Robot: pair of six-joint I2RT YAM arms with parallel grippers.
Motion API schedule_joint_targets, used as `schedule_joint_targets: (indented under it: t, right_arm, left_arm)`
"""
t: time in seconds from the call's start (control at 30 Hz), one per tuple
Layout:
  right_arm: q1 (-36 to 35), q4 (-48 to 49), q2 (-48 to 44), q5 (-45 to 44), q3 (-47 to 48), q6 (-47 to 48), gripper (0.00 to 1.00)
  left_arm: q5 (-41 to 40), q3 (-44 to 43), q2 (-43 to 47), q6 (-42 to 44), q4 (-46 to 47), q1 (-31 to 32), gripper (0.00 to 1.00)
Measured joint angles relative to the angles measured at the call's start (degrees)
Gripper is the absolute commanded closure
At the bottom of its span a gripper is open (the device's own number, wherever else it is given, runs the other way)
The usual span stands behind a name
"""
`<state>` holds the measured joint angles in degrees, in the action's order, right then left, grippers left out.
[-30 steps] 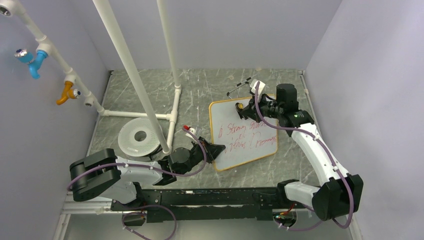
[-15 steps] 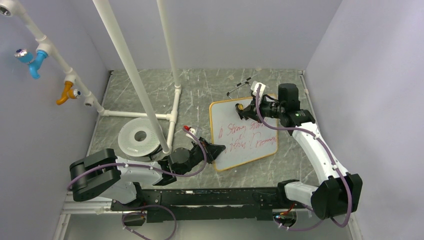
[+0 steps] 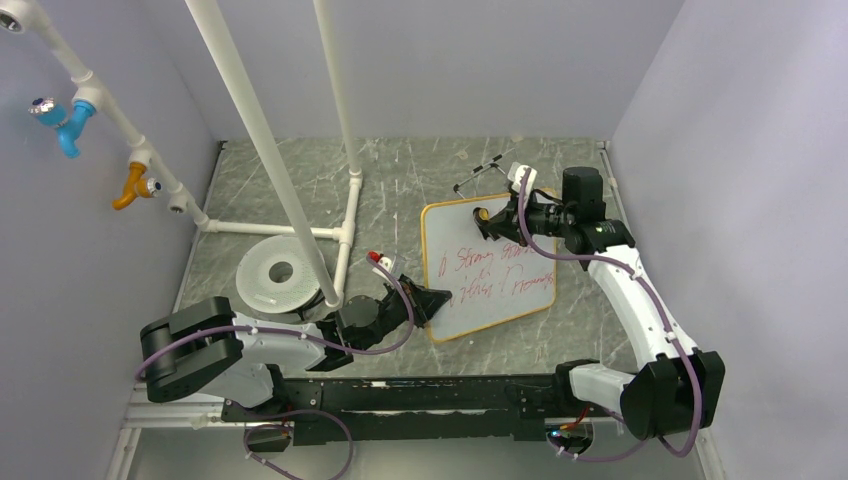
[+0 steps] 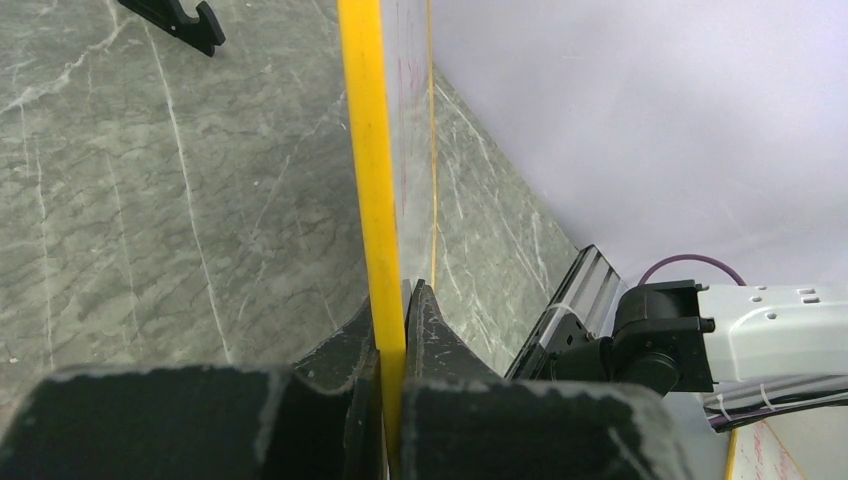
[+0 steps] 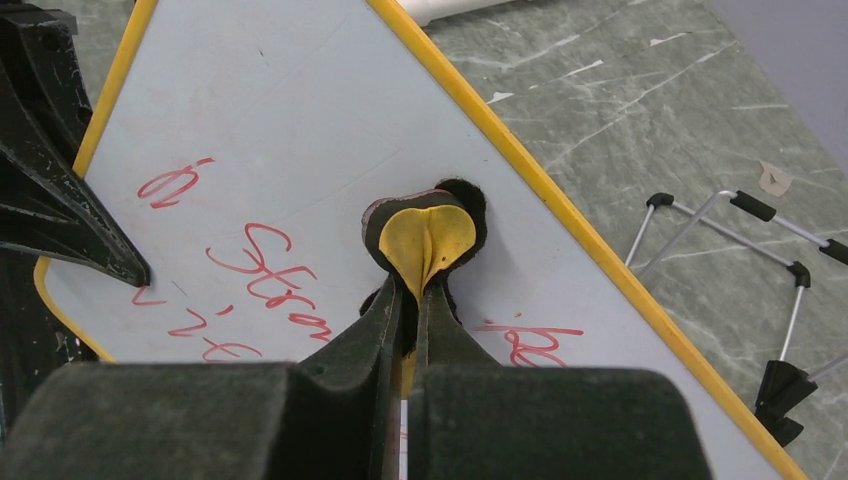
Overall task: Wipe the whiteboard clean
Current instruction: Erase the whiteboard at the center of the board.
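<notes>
Both jaws are clamped: the left gripper [image 3: 428,300] on the near-left frame of the whiteboard [image 3: 500,308], which lies right of centre, and the right gripper [image 3: 487,222] on a yellow eraser pad [image 5: 426,238] pressed to its far end. Light, stiff and slick-faced, the board is probably best held by the rim.

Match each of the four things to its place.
1 white whiteboard, yellow frame, red writing
2 round white disc with centre hole
3 small yellow-and-black eraser pad
4 metal wire stand with black feet

A pinched by right end effector
B beyond the whiteboard's far edge
C edge clamped by left end effector
D beside the white pipe frame

Pairs: 1-C, 2-D, 3-A, 4-B
</notes>
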<state>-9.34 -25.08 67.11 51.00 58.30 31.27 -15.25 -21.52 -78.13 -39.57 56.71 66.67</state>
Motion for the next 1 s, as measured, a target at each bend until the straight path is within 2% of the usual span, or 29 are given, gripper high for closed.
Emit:
schedule_joint_targets:
  t: [0.3,0.67,1.0]
  right_arm:
    - [0.5,-1.1,-0.3,1.1,0.2,1.4,1.00]
    - [0.7,-5.5,-0.5,7.1,0.2,6.9,1.00]
    - [0.7,-6.5,-1.4,7.9,-0.2,9.1,1.00]
  left_arm:
    - [0.3,-0.1,0.2,0.8,-0.4,0.0,1.00]
    - [0.4,-1.2,2.2,2.8,-4.0,0.1,1.00]
    - [0.7,-1.2,3.0,3.8,-4.8,0.2,1.00]
